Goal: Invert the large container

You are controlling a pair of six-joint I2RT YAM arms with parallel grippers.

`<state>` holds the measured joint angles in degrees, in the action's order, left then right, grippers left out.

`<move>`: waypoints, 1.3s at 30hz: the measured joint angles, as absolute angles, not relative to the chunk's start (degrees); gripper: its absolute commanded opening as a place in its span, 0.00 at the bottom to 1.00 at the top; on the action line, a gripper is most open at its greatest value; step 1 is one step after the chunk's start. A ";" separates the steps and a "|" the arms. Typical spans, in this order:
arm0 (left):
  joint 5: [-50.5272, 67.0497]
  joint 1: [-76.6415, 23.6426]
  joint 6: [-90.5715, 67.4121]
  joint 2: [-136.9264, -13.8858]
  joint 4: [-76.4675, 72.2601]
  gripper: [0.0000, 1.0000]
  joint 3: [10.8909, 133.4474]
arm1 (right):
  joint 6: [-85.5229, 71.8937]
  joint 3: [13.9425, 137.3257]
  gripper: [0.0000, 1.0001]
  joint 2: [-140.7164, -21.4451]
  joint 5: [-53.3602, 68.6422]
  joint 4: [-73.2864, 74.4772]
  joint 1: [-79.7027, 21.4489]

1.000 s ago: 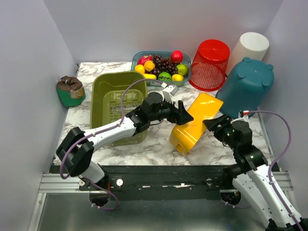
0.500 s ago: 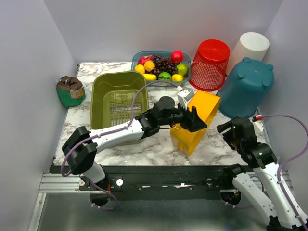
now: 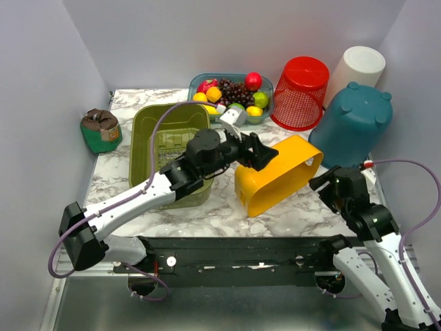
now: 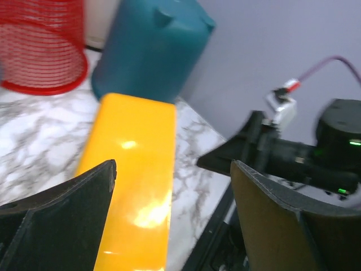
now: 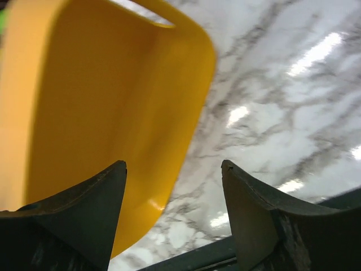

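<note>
The yellow container [image 3: 275, 183] lies on its side on the table [image 3: 220, 207], mouth toward my right arm, neither upright nor inverted. The green basin [image 3: 165, 148] sits to the left of my left gripper [image 3: 258, 152], whose jaws stand apart over the container's upper wall, clamping nothing. With no hold, I judge a push could slide it toward the near edge or rock it back upright. My right gripper [image 3: 322, 186], jaws also apart, faces the mouth and could snag the rim. The teal bin [image 3: 351, 124] stands near.

container [image 3: 279, 176]: yellow | table [image 3: 219, 208]: white-grey marble | basket [image 3: 301, 89]: red mesh | bin [image 3: 351, 127]: teal | tub [image 3: 147, 132]: olive green
</note>
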<state>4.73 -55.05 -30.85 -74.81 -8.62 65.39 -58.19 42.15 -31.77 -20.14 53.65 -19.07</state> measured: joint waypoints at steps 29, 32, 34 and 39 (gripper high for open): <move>31.00 -39.11 -48.47 -95.04 -20.56 0.91 63.22 | -64.36 40.93 0.01 -49.10 4.27 15.05 -21.56; 31.33 -38.26 -49.04 -94.78 -21.28 0.90 62.81 | -64.07 42.89 0.00 -53.17 6.24 12.93 -22.20; 31.27 -37.45 -49.06 -93.84 -20.56 0.90 62.74 | -64.01 43.40 0.00 -55.44 7.64 11.31 -22.20; 27.83 -34.68 -44.88 -85.78 -12.99 0.92 62.57 | -64.03 45.93 0.00 -61.21 11.60 6.85 -22.31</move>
<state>27.83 -34.68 -44.88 -85.78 -12.99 62.57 -64.03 45.93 -61.21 11.60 6.85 -22.31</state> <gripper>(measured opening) 0.903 0.015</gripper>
